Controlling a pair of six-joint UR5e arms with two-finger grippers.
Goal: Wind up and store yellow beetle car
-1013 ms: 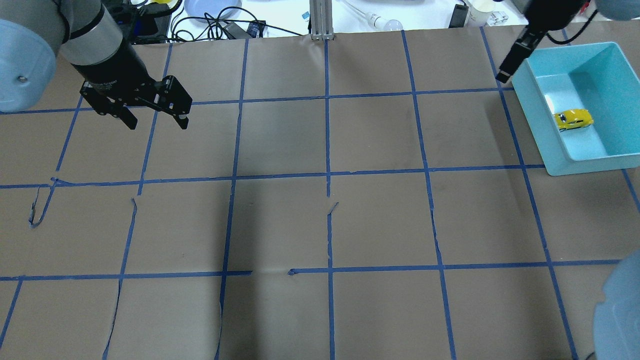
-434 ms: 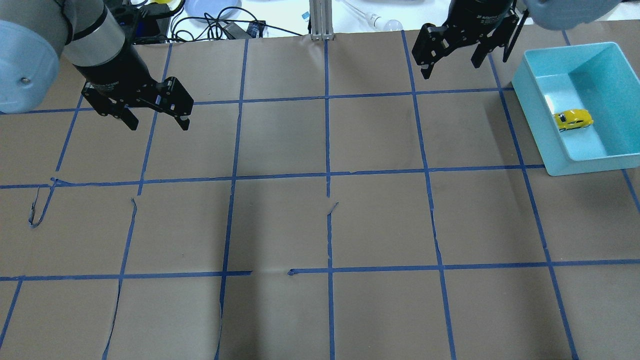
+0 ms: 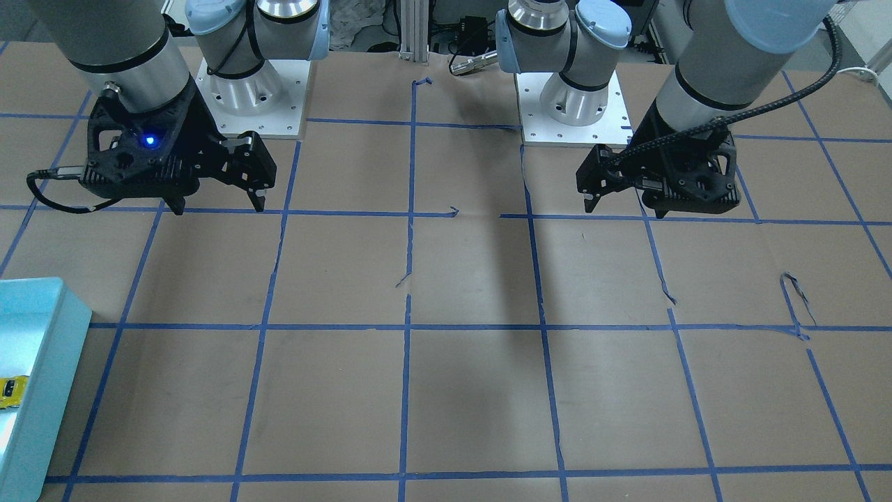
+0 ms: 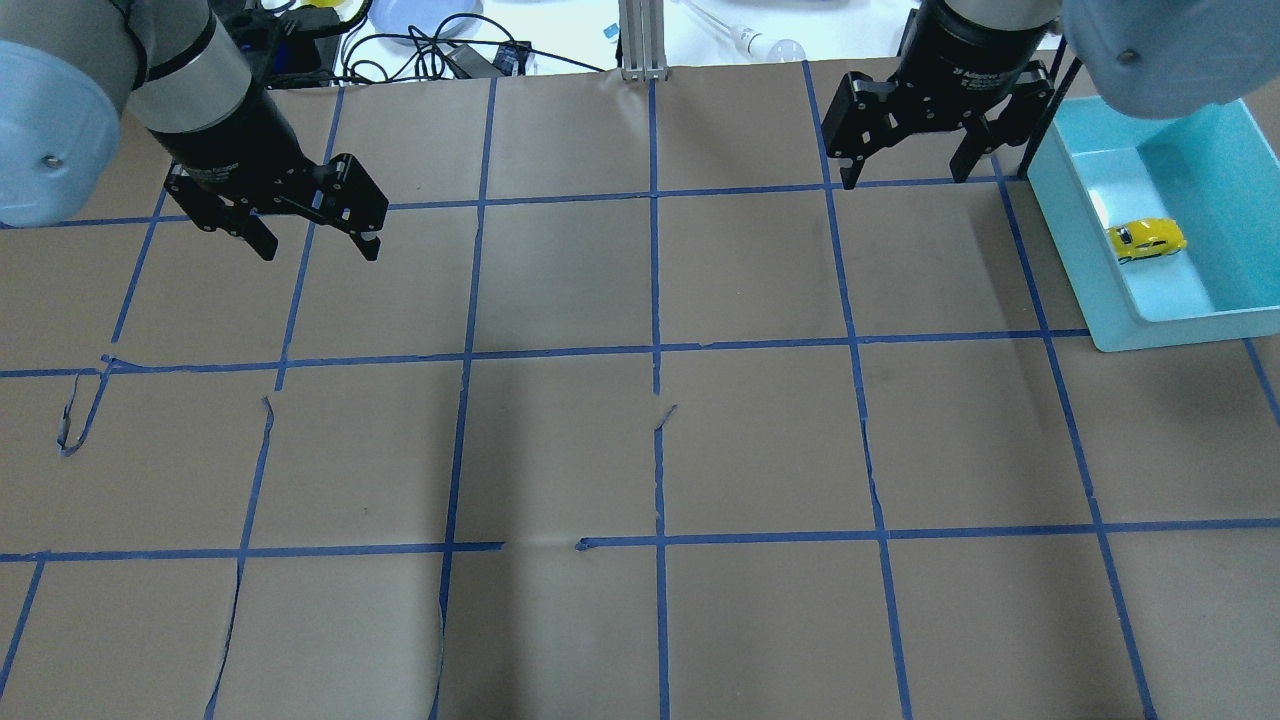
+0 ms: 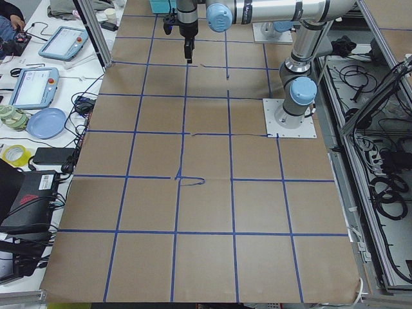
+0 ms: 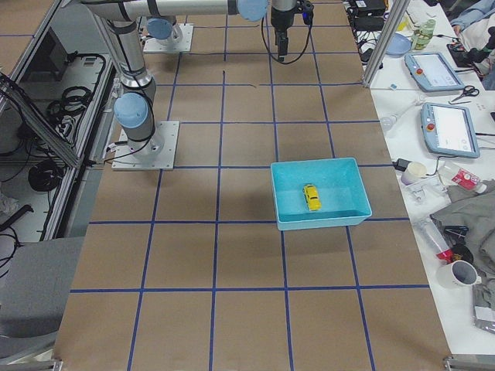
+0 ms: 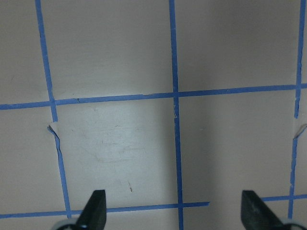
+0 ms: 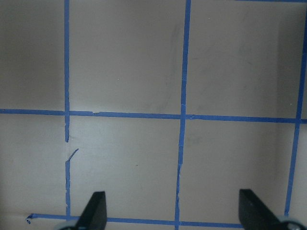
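Observation:
The yellow beetle car (image 4: pixel 1146 240) lies on the floor of the teal bin (image 4: pixel 1072 240) at the table's far right. It also shows in the front view (image 3: pixel 10 392) and in the right side view (image 6: pixel 311 196). My right gripper (image 4: pixel 908 180) hangs open and empty above the table, just left of the bin, and shows in the front view (image 3: pixel 218 206). My left gripper (image 4: pixel 316 245) hangs open and empty over the far left of the table (image 3: pixel 620 206). Both wrist views show wide-apart fingertips (image 7: pixel 93 211) (image 8: pixel 93 211) over bare paper.
Brown paper with a blue tape grid (image 4: pixel 655 350) covers the table, torn in places (image 4: pixel 70 425). An aluminium post (image 4: pixel 640 40) stands at the far edge, with cables and a plate (image 4: pixel 420 20) beyond it. The arm bases (image 3: pixel 571 104) stand at the robot's side.
My right arm has swung left from the bin and turned, so its open gripper now points down left of the bin. The left gripper and the car have not moved.

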